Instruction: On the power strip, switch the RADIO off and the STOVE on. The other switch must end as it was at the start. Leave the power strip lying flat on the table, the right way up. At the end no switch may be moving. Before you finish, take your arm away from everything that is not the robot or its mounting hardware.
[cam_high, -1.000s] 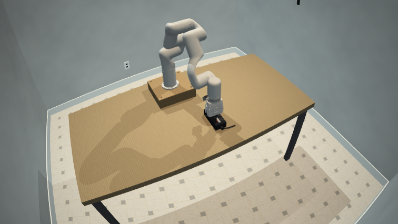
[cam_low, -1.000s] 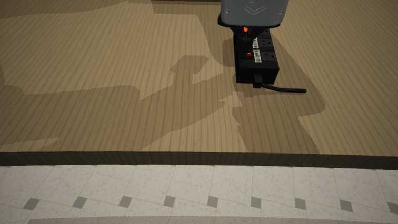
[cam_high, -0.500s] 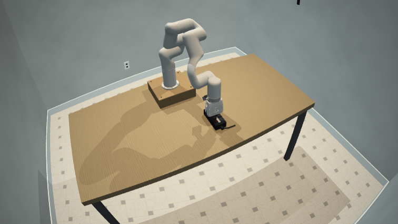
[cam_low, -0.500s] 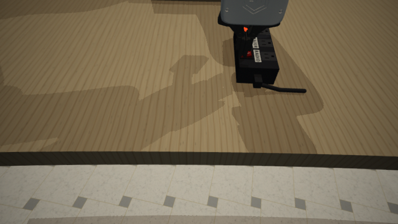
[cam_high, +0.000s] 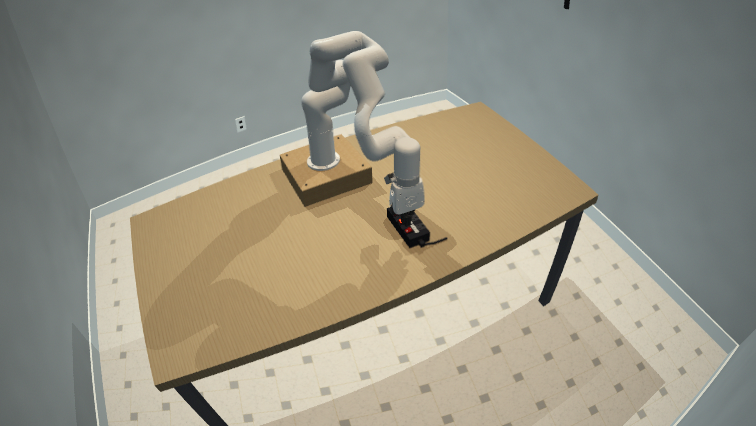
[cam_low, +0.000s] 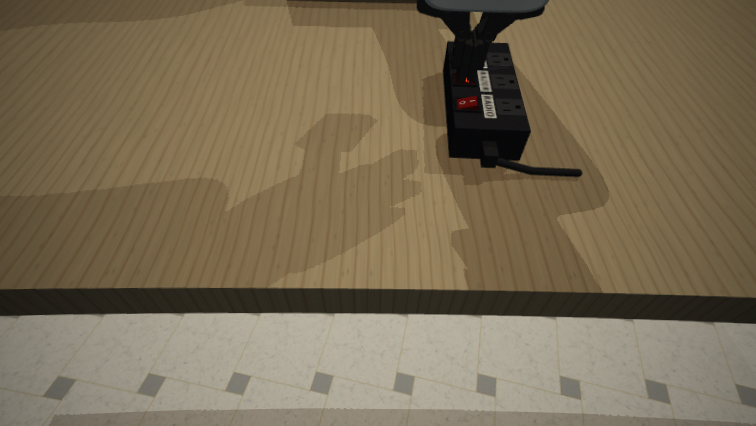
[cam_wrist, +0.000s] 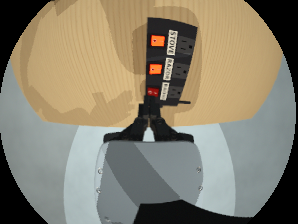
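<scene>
Black power strip (cam_low: 487, 100) lies flat, right of table (cam_high: 264, 275) centre, cord (cam_low: 539, 170) trailing right. RADIO switch (cam_low: 467, 102) dull red; middle switch glowing, jaws pinched together, holding nothing.

Plain test room, bare and lab-like: grey walls (cam_high: 581, 63), wall outlet (cam_high: 240, 123) at upper left, cream tiled floor (cam_high: 476, 359) with grey diamond insets, one wooden table (cam_high: 264, 296) bearing bolted robot arm (cam_high: 365, 100).
</scene>
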